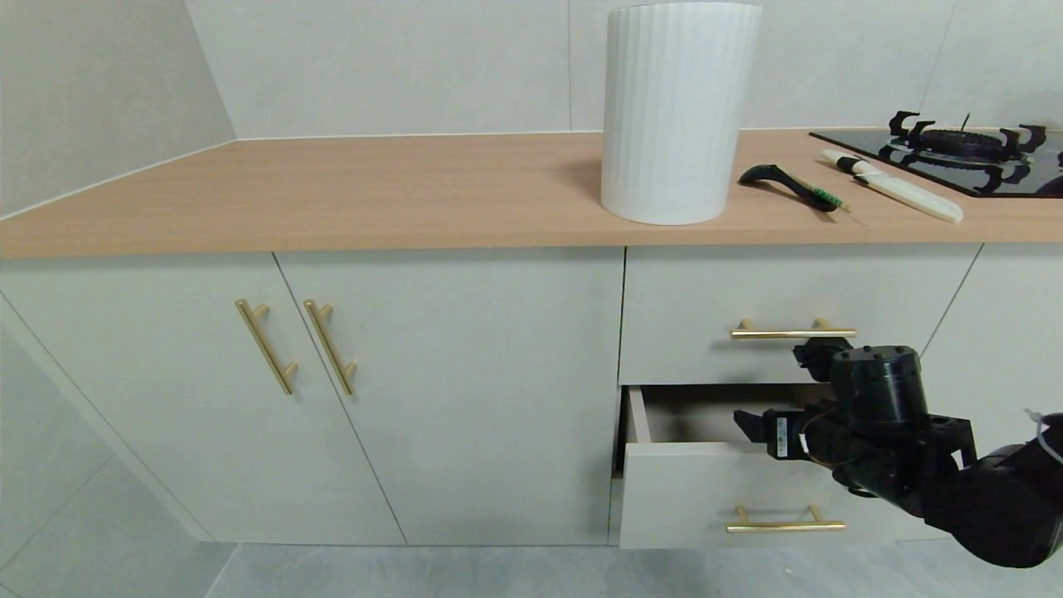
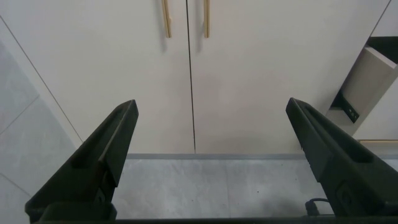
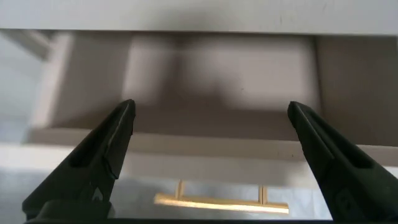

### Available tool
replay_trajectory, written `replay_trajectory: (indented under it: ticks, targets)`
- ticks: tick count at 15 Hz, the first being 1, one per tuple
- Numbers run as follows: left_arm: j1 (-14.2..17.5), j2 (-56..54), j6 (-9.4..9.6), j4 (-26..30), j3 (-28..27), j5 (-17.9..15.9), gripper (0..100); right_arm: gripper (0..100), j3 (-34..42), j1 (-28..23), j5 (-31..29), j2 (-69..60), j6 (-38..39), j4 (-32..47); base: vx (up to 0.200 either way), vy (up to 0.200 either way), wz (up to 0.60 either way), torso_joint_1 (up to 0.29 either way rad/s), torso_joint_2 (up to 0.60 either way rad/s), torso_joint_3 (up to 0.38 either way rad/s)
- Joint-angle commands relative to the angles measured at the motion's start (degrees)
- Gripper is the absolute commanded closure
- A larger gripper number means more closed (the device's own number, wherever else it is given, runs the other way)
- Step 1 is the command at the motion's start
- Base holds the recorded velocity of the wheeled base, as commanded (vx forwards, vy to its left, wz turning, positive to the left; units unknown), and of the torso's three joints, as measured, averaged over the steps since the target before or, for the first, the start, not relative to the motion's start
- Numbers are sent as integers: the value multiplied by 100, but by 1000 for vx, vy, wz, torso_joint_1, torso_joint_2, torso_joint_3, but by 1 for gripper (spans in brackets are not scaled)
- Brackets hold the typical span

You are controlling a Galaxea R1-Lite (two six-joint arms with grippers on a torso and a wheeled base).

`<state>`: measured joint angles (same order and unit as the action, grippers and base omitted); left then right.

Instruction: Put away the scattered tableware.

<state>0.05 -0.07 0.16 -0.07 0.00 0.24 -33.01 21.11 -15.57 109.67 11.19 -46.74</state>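
Observation:
Two utensils lie on the wooden counter (image 1: 374, 191): a black-handled tool with a green tip (image 1: 789, 186) and a white knife (image 1: 901, 189) beside it. Under them the lower drawer (image 1: 689, 490) stands pulled out, and its inside (image 3: 217, 81) looks bare. My right gripper (image 1: 782, 387) hangs open in front of the drawer's opening, above its front panel, with nothing between its fingers (image 3: 106, 149). My left gripper (image 2: 211, 109) is open and holds nothing; it is low down, facing the double cabinet doors (image 2: 186, 68).
A tall white ribbed container (image 1: 674, 112) stands on the counter left of the utensils. A black gas hob (image 1: 955, 149) sits at the far right. The upper drawer (image 1: 789, 307) is closed. Gold bar handles (image 1: 330, 346) stick out from doors and drawers. Grey floor lies below.

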Motion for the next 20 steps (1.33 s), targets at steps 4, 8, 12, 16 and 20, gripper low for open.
replay_trajectory:
  ticks: [4,8,12,16,20]
  targets:
    - [4,7,2,-1,0,2,0,0,49,-20,1,327,-20,16,0,0,0,0,0,0]
    - [4,7,2,-1,0,2,0,0,76,-20,27,187,-29,174,0,0,0,0,0,0]
    - [4,7,2,-1,0,2,0,0,23,-11,142,-314,-47,1044,0,0,0,0,0,0]
    - [-5,7,2,-1,0,2,0,0,-127,24,282,-833,-100,2248,0,0,0,0,0,0]
    - [-5,7,2,-1,0,2,0,0,-153,147,326,-1193,-407,3224,0,0,0,0,0,0]
